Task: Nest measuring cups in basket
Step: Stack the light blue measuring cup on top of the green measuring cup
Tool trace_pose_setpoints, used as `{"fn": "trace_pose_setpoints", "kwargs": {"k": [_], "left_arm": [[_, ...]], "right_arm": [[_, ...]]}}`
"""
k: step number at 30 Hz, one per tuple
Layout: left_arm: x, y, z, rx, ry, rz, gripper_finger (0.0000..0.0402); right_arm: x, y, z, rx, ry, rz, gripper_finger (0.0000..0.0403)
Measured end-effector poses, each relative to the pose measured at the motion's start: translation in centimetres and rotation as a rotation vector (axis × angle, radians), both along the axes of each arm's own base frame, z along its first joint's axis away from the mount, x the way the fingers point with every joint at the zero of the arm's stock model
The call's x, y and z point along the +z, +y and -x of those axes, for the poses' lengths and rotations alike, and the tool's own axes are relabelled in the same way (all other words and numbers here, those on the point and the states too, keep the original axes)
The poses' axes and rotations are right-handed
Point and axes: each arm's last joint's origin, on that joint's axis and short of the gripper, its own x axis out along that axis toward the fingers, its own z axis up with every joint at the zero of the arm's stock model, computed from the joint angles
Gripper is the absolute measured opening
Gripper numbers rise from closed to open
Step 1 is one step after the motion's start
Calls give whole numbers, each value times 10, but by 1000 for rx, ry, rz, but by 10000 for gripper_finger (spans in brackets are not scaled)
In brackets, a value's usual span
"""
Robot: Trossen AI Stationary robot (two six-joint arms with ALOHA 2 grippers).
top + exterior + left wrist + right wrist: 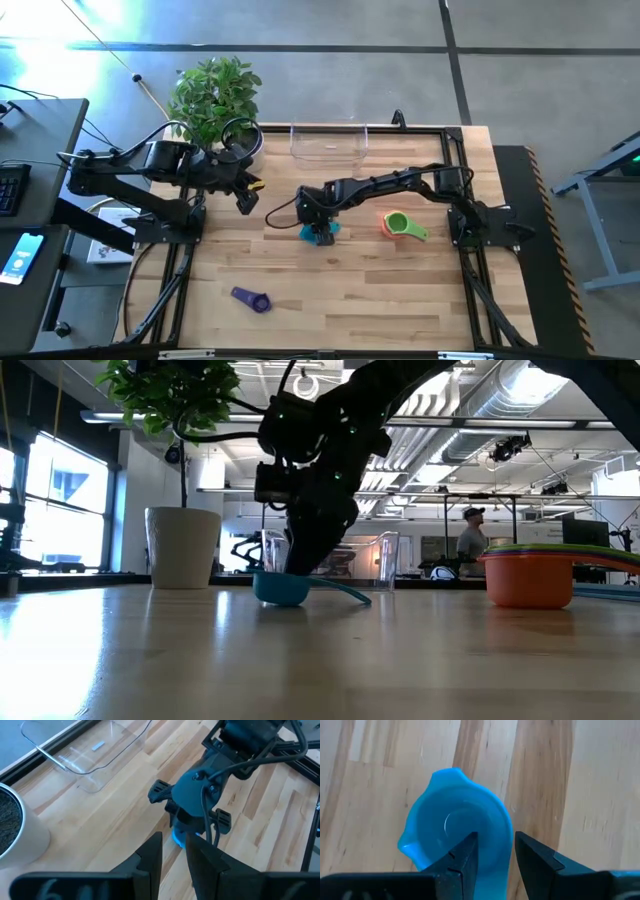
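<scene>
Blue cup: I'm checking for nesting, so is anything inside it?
The blue cup holds no other cup; its bare bottom shows. One finger of the right gripper dips inside over the rim, hiding the near wall.

Open wood lies across the table (pixel 400 300) front, broken only by the purple cup (pixel 251 299). Mid-table is blocked by the right arm (pixel 390 185) over the blue cup (pixel 320 232); the orange-green cup stack (pixel 400 225) sits beside it. Potted plant (pixel 215 95) and left arm (pixel 150 165) crowd the clear basket (pixel 329 143) from one side.
</scene>
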Motion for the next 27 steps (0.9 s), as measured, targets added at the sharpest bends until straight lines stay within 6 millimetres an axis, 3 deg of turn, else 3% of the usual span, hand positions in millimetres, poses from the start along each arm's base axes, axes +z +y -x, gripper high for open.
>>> {"fn": "trace_pose_setpoints", "kwargs": {"k": [4, 9, 17, 21, 27], "left_arm": [[0, 0, 0, 6, -1, 3, 76], [0, 0, 0, 6, 0, 3, 76], [0, 0, 0, 1, 2, -2, 76], [0, 0, 0, -8, 5, -10, 76], [0, 0, 0, -32, 14, -32, 76]], "right_arm": [[0, 1, 1, -11, 12, -6, 94], [-1, 1, 4, -50, 48, -36, 16], [3, 2, 10, -166, 119, -105, 7], [19, 2, 14, -257, 117, -149, 6], [59, 2, 24, -370, 57, -182, 3]]}}
